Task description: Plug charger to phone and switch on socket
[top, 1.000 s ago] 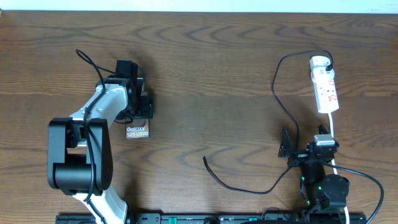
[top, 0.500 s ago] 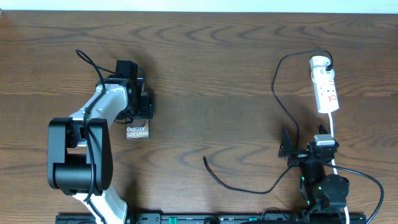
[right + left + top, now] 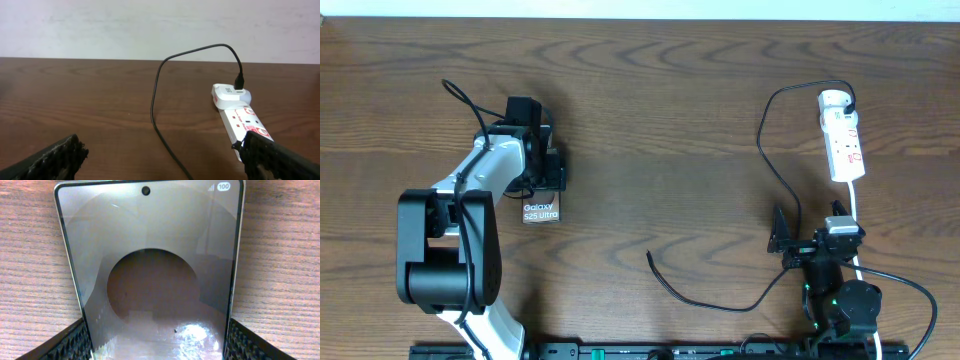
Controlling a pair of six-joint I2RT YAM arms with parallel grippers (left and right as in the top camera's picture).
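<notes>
Left tool (image 3: 542, 186) sits mid-left of the overhead frame, pinching the phone (image 3: 540, 211) across its long edges. In the left wrist view both textured fingers (image 3: 70, 345) sit against the phone's sides at the bottom corners. The phone's screen faces up, dark and reflective, with the camera hole at the top edge. In the overhead view only its lettered end shows, below the tool. Can't tell if the phone is lifted or flat on the bench (image 3: 670, 120).

Right tool (image 3: 162, 159) is at lower right of the overhead frame, spread wide with nothing between its fingers, and aimed toward the socket (image 3: 843, 135).

The socket lies at upper right, long axis running top to bottom, with red marks on its face. Its white cord (image 3: 857, 215) runs down toward the right arm.

The charger (image 3: 720, 307) is plugged into the socket's top end. It loops left, drops beneath the right tool, then curves along the bottom of the frame. Its free tip (image 3: 650, 255) lies on bare bench at lower centre, well apart from the phone and touching neither tool.
</notes>
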